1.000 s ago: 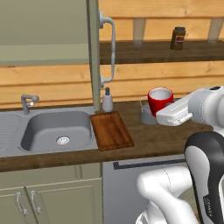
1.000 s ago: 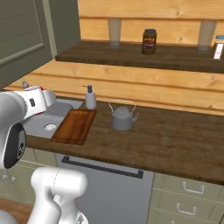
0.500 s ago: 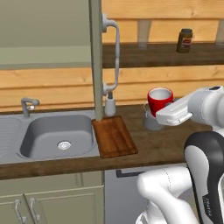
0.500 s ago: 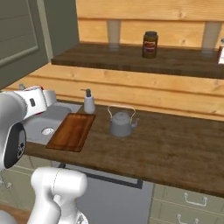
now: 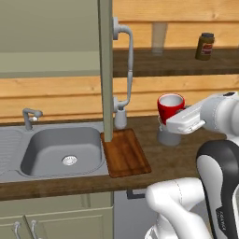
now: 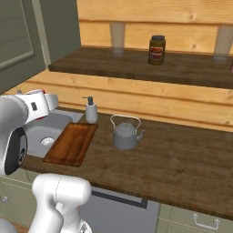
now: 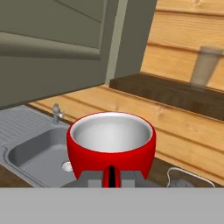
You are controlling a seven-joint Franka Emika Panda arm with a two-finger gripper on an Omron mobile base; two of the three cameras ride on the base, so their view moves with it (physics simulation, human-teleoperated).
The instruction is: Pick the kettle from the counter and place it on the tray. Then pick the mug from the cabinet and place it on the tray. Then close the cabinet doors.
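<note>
At far left of the left base view lies the sink (image 5: 63, 156); beside it the tray (image 5: 126, 153) is bare. Right of centre, the gripper (image 7: 112, 178) is clamped on the mug (image 5: 171, 107), carried above the bench (image 5: 182, 158). The kettle (image 6: 125, 134) sits off the tray. Over the last second the views shifted, so the base drove; judging by this, the mug is bound for the tray.
</note>
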